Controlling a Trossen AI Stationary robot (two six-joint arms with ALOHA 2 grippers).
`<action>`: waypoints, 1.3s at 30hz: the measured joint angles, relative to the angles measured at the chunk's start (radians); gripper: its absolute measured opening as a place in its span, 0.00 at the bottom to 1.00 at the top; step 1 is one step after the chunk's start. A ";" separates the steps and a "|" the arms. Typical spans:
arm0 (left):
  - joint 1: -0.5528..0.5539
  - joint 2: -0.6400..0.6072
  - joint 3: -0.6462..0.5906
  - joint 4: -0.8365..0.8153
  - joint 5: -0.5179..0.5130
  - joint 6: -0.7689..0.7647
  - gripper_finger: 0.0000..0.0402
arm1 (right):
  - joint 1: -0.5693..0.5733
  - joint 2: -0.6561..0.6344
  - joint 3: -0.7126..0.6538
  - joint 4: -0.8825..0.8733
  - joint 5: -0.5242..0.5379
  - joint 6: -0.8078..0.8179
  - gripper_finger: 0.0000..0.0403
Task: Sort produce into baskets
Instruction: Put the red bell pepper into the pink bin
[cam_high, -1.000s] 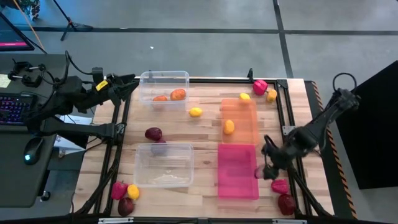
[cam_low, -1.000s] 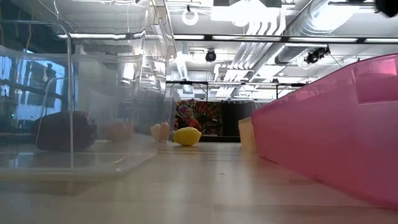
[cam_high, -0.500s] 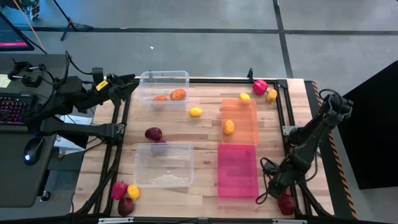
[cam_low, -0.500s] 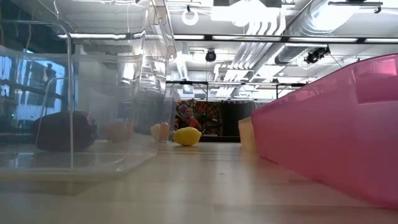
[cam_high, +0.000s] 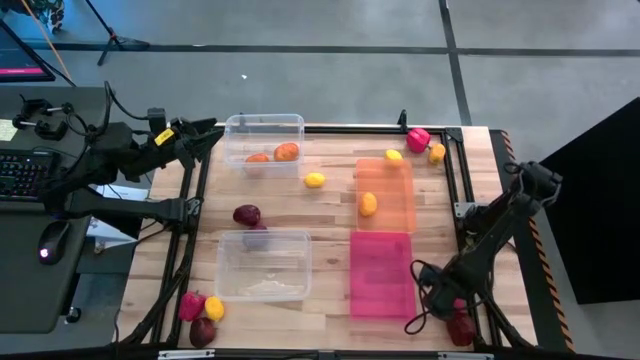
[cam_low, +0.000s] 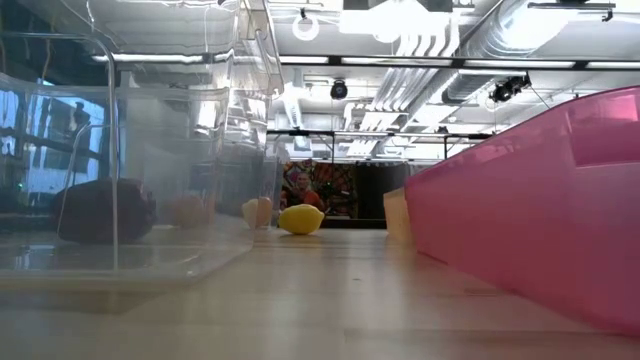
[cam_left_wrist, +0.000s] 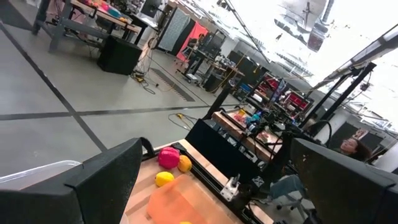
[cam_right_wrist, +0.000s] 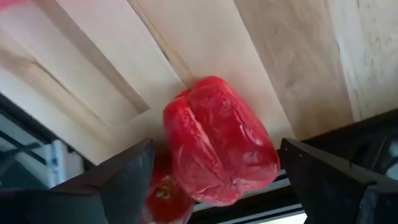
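My right gripper is open, low over the table's near right corner, beside the pink basket. In the right wrist view its fingers stand on either side of a bright red pepper that lies on the wood, and I see no touch. A dark red piece lies nearby. My left gripper is open and waits off the far left corner. The far clear basket holds two orange pieces. The orange basket holds a yellow piece. The near clear basket is also in view.
Loose on the table are a yellow lemon, a maroon piece, pink-red, orange and yellow pieces at the far right, and three pieces at the near left corner. A black frame rail runs along the right edge.
My right gripper has gone from beside the pink basket toward the table's near edge and down, and now stands around the red pepper. The arm has folded lower. The produce and the baskets have stayed in place.
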 joint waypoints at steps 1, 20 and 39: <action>0.000 0.000 0.000 0.000 0.000 0.000 0.99 | 0.000 0.009 0.000 0.000 -0.004 -0.014 0.84; 0.000 0.000 0.000 -0.001 0.000 0.000 0.99 | -0.001 0.153 0.000 0.027 -0.093 -0.134 0.80; 0.000 0.000 0.000 -0.001 -0.034 0.027 0.99 | -0.192 -0.159 0.232 -0.122 0.619 -0.076 0.63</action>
